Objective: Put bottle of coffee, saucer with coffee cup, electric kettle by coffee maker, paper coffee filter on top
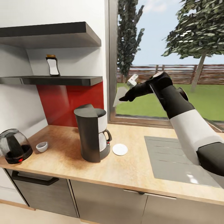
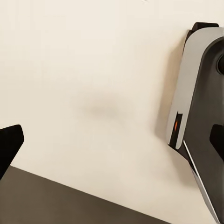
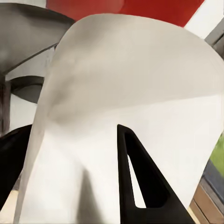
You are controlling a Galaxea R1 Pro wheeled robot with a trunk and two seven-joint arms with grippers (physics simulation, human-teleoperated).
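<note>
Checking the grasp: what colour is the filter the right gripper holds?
White; the filter shows best in the right wrist view.

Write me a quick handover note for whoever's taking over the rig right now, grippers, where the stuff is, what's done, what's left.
Right gripper: shut on the paper coffee filter, held in the air above and to the right of the coffee maker.
Left gripper: open, holding nothing.
Coffee maker stands on the countertop: done.
Saucer lies right beside the coffee maker, no cup on it.
Coffee cup sits to its left, near the electric kettle at the counter's left end.
Bottle of coffee is on the kitchen shelf.
Left: set filter on the maker, cup onto saucer, kettle closer, bottle down.
</note>
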